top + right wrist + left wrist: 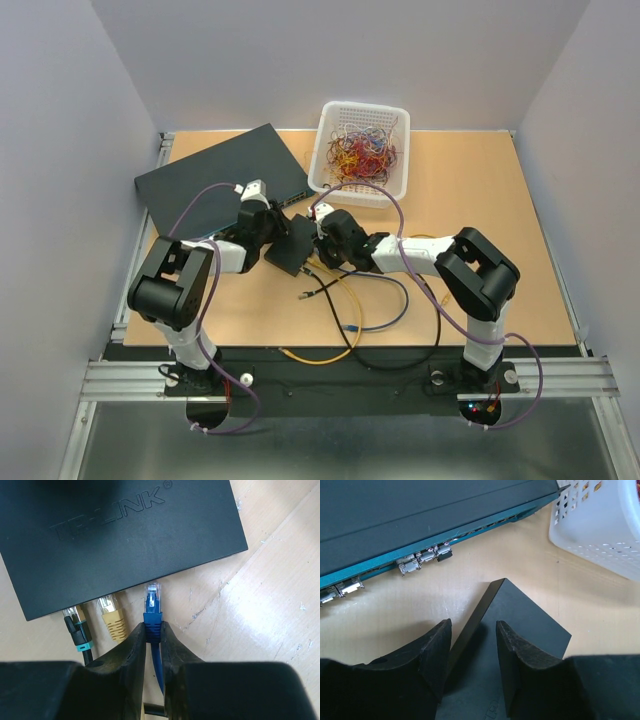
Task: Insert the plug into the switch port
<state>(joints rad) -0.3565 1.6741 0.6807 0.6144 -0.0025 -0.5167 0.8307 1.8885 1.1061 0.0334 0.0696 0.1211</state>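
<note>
Right end effector [153,628] is clamped on the blue plug [152,600] at its boot, just behind the clear head; the cable [159,677] runs back between the fingers. The plug head points at the edge of the switch [125,535], just short of it and not yet entered. It sits just beside the yellow plug [112,617], which with the black plug [77,630] occupies 2 neighbouring sockets. The free port is hidden under the switch's top edge in this view, so alignment cannot be read directly. Left end effector [474,630] is still closing across the switch's thickness at 1 corner, not yet bracing it over the table [260,605]. Handling judgement: the plug is light, hard plastic with a thin latch tab and exposed contacts — fragile if jammed off-axis. The boot looks rubbery and may give a little, so the head could tilt under push. The boot is the right hold, close to the head, leaving the head free. The cable is limp and may tug sideways. The switch is light and smooth — likely to slide unless braced.
</note>
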